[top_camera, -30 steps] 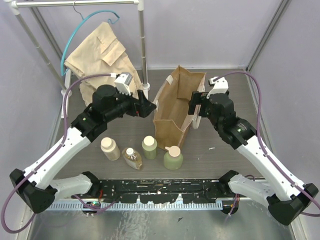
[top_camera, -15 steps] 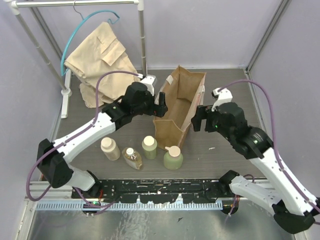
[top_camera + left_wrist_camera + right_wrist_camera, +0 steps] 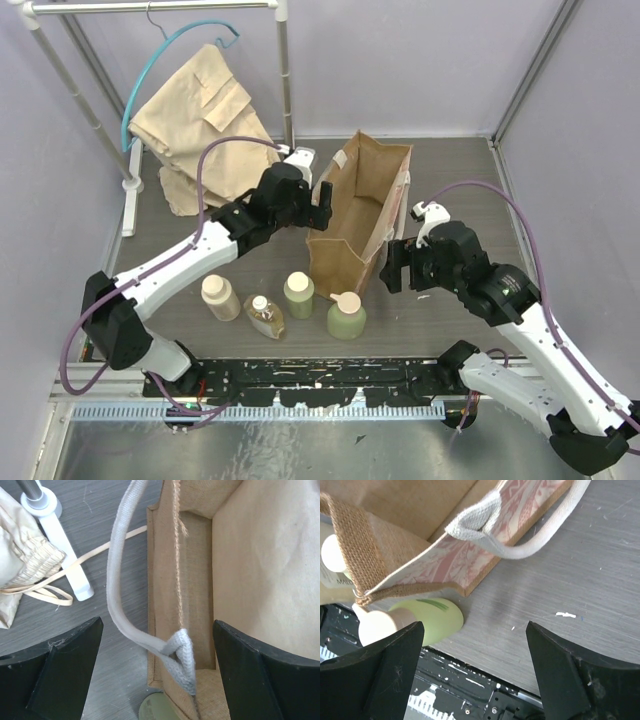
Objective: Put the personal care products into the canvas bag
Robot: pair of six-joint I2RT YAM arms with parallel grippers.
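Observation:
The canvas bag (image 3: 357, 212) stands open in the middle of the table. In front of it stand the cream bottle (image 3: 220, 297), the amber white-capped bottle (image 3: 264, 315), the green cylinder (image 3: 298, 295) and the rounder green bottle (image 3: 346, 315). My left gripper (image 3: 322, 200) is open and empty, its jaws straddling the bag's left wall (image 3: 167, 580) and its whitish strap (image 3: 177, 650). My right gripper (image 3: 390, 266) is open and empty, near rim height beside the bag's near right corner (image 3: 445, 555). It is above, behind and to the right of the rounder green bottle (image 3: 427, 620).
A clothes rack with a beige folded garment (image 3: 200, 110) on a blue hanger stands at the back left; its white foot (image 3: 60, 535) lies left of the bag. A black rail (image 3: 320, 380) runs along the near edge. Purple walls close both sides.
My left gripper moved right to the bag's left rim. My right gripper left the bag's right rim and came down toward the near right corner.

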